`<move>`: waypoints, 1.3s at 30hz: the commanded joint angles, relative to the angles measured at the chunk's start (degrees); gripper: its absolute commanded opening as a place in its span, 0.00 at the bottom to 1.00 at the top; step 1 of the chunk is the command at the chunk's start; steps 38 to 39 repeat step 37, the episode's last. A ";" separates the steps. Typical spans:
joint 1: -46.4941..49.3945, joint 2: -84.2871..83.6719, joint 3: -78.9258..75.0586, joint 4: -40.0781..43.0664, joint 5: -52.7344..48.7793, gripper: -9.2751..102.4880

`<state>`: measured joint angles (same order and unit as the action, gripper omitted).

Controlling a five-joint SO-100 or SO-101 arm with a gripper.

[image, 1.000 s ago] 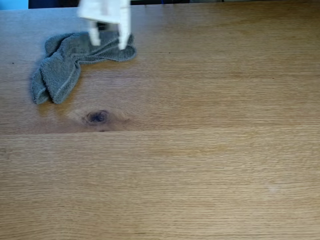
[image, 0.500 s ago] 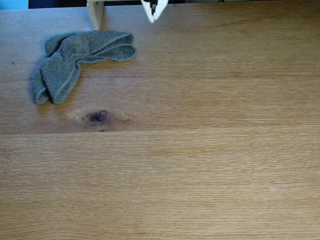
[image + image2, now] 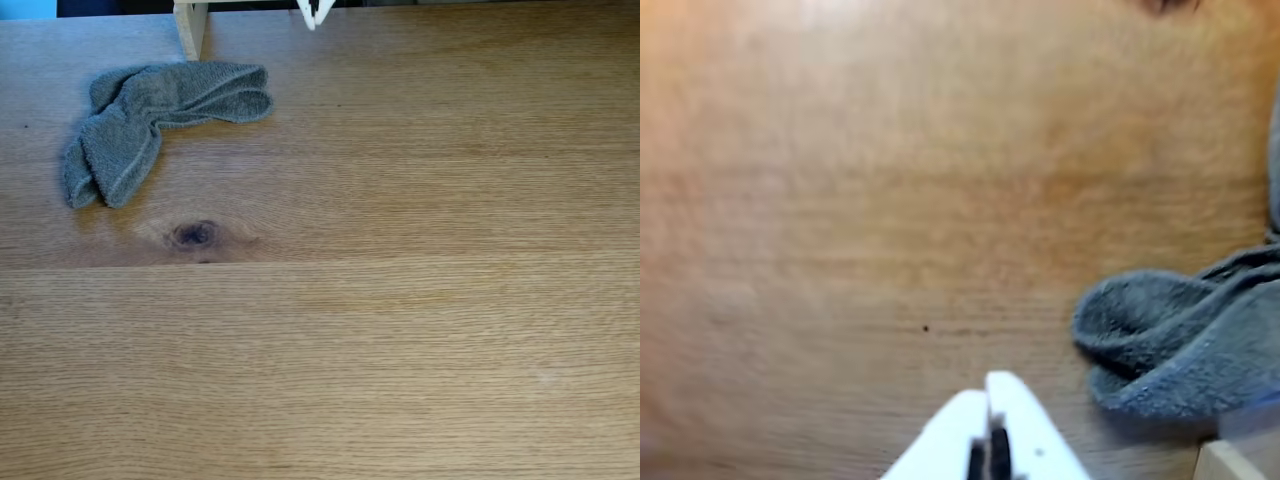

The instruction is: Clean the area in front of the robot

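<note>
tabletop (image 3: 400, 300): matt oak-grained wood, dark knot (image 3: 195, 234) | cloth (image 3: 150, 110) at 10 o'clock: grey looped terry, rough | gripper (image 3: 988, 405): smooth white plastic | post (image 3: 189, 25): pale bare wood

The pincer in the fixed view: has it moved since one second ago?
Yes. The pincer was above the grey cloth, in front of the wooden post. Now it is at the top edge, right of the post, away from the cloth.

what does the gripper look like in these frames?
In the wrist view, the gripper has two smooth white plastic fingers tapering to rounded tips, with a dark slit between them. In the fixed view its white pointed tip has dark detail at the top edge. No cables visible.
</note>
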<state>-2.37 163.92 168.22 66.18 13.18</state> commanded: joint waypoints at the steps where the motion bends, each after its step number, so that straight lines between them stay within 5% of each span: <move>1: -0.88 11.34 10.11 -1.14 -2.37 0.08; 8: 0.18 22.06 24.96 4.31 -7.82 0.08; 39: -1.41 25.49 24.08 6.42 -8.70 0.10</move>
